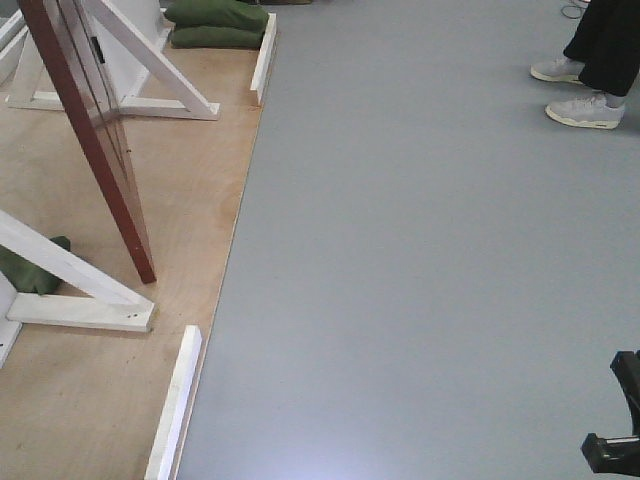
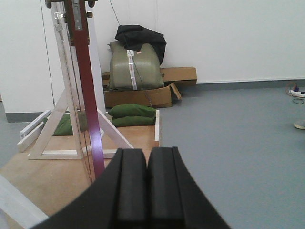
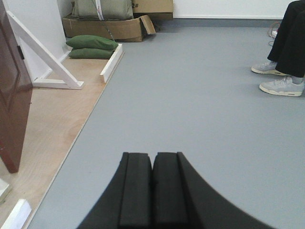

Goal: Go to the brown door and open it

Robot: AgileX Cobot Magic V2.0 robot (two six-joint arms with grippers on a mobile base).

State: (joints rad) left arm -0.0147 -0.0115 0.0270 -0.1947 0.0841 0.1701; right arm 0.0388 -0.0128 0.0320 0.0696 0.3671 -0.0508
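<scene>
Standing at the left of the front view, the brown door (image 1: 95,130) is seen almost edge-on; its lower corner is set over the plywood platform (image 1: 200,170), near the platform's border with the grey floor (image 1: 430,260); the door is flanked by the white braces (image 1: 150,60) of its frame, one behind it and one in front. In the left wrist view the door's narrow red-brown edge is turned towards the camera, and a silver latch plate (image 2: 78,19) is seen high on that edge; the handle cannot be made out clearly. The left gripper (image 2: 147,157) is held low in the foreground with its dark pads pressed together and nothing between them; the door is well apart from it, to the left and further off. The right gripper (image 3: 152,160) is likewise closed pad against pad, with nothing held, and is pointed over the open grey floor; the door's panelled face is seen at the far left of that view. Two green sandbags (image 1: 215,25) are stacked at the far end of the platform; behind them an olive bag (image 2: 131,67) is lodged in a cardboard box (image 2: 143,98) against the white wall. A person's grey shoes (image 1: 585,110) are seen at upper right; a black object (image 1: 620,430) at lower right is possibly part of the robot.
</scene>
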